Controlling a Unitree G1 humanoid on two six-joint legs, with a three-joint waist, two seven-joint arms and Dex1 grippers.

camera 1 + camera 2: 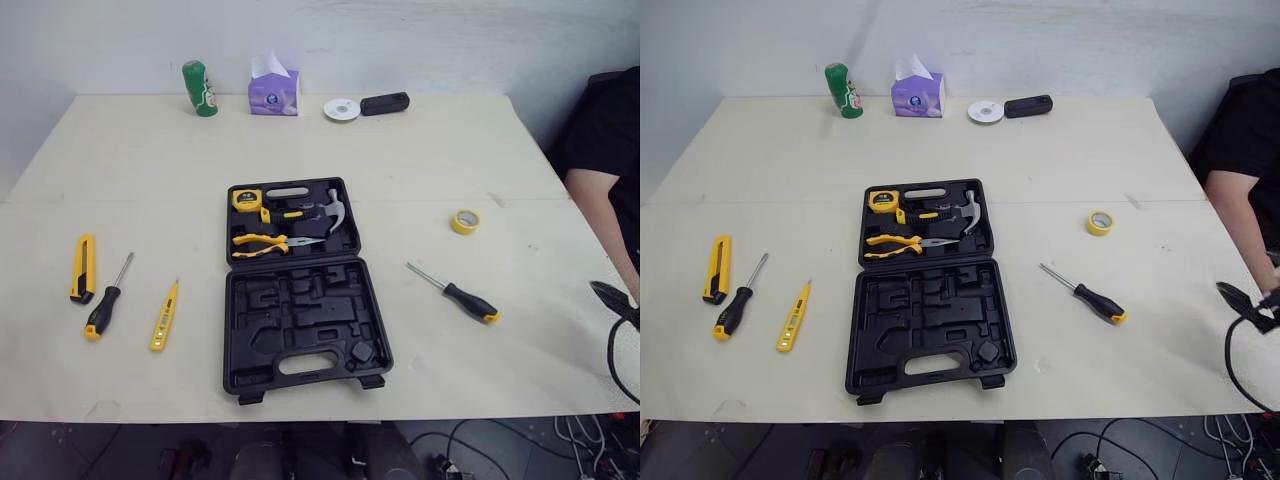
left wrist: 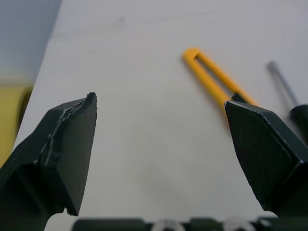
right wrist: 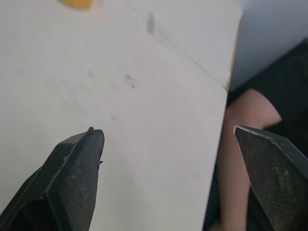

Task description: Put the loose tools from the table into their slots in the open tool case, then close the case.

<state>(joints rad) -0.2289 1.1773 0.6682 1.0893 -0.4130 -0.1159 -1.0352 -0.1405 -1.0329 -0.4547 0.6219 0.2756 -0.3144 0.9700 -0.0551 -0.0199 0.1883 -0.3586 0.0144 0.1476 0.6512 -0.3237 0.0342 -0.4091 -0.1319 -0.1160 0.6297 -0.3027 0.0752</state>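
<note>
The black tool case (image 1: 300, 330) lies open mid-table. Its far half holds a tape measure (image 1: 246, 199), a hammer (image 1: 333, 211) and pliers (image 1: 262, 241); the moulded slots of its near half are bare. To the left of the case lie a yellow utility knife (image 1: 82, 268), a black-handled screwdriver (image 1: 105, 300) and a yellow tester pen (image 1: 165, 316). To its right lie a second screwdriver (image 1: 455, 293) and a yellow tape roll (image 1: 464, 221). My left gripper (image 2: 161, 103) is open above the table, short of the utility knife (image 2: 214, 82). My right gripper (image 3: 168, 132) is open over the table's right part, holding nothing.
Along the back edge stand a green can (image 1: 199, 89), a purple tissue box (image 1: 274, 90), a white disc (image 1: 342, 109) and a small black object (image 1: 385, 103). A person in a black sleeve (image 1: 610, 150) sits at the table's right edge (image 3: 226, 86).
</note>
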